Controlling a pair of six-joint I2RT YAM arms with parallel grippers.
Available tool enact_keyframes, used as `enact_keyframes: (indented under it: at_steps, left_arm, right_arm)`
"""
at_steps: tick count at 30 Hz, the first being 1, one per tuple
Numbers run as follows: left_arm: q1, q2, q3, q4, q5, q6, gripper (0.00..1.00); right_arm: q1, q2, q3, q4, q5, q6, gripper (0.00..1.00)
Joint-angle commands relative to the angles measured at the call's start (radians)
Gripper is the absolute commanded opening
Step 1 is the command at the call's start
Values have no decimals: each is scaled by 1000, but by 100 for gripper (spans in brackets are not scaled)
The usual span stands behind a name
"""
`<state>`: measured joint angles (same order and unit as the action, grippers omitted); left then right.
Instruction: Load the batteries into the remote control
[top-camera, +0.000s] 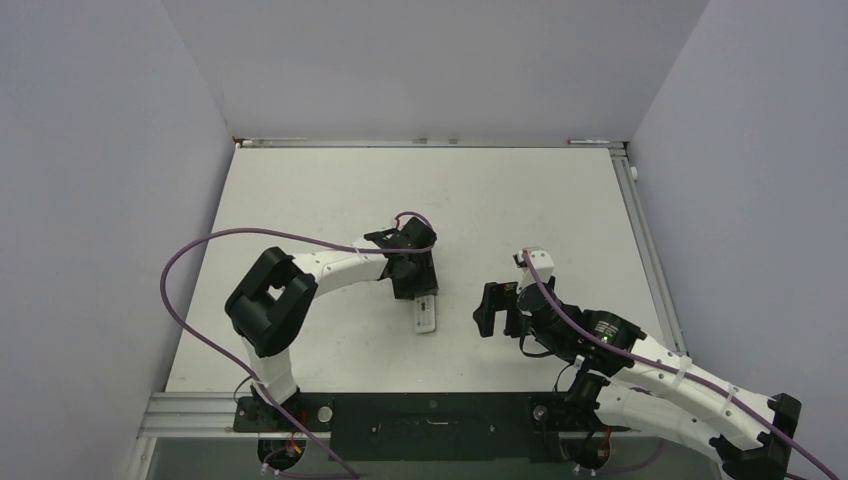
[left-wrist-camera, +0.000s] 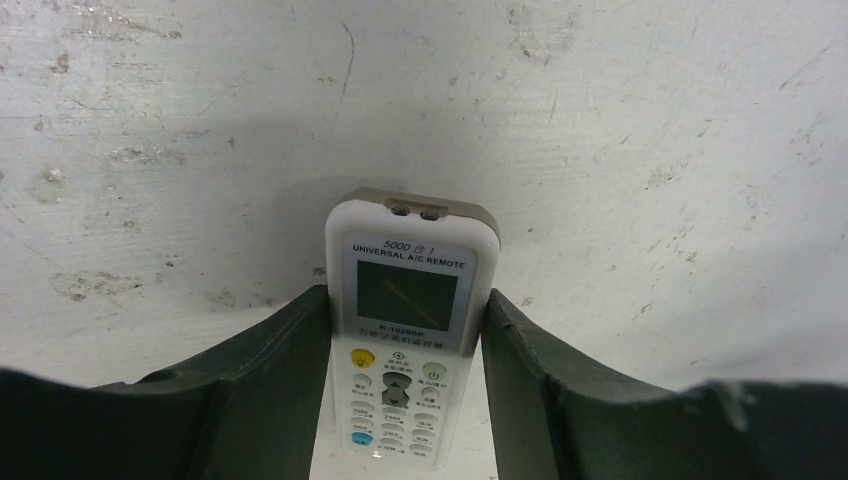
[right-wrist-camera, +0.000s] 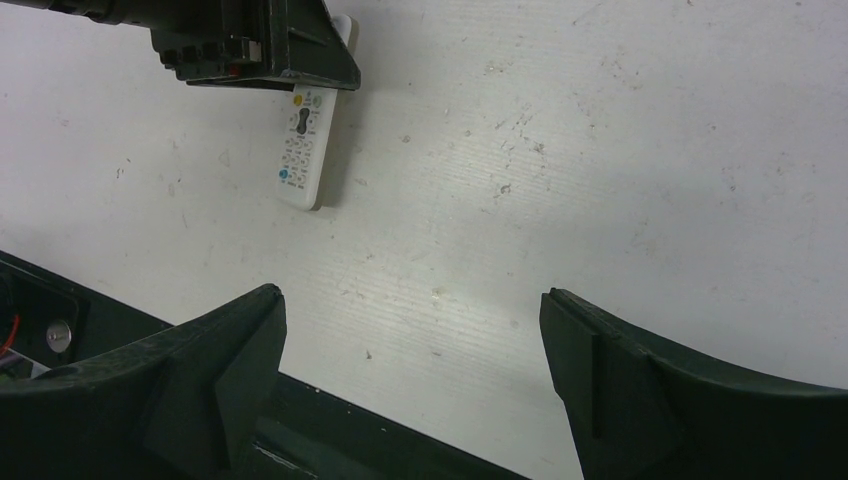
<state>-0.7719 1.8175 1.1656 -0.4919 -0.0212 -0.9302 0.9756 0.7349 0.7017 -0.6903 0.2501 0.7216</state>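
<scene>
At left wrist, left tool grips the remote control screen-up — overhead hides that — right tool gapes wide.

Overhead, two wrist close-ups — common remote

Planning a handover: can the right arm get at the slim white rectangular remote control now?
Probably yes, in part. Nothing visible stands between the slim white rectangular remote control and the open right gripper. But the left gripper clamps its screen end, so only the button end looks free.
</scene>
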Motion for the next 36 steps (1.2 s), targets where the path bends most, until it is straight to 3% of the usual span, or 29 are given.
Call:
enact_keyframes:
  at_steps: [1,15,36]
  left_arm:
    - [-6,12,51,-32,-23,-9,32]
    - [-8,-1,46,-34,-18,-4,64]
    - [-6,-178,3,27,1,102,79]
  right_arm:
    - [-3,-6,-5,24,0,-1,99]
    - [-3,7,2,26,-7,-6,99]
    - [-3,43,71,-2,18,-52,100]
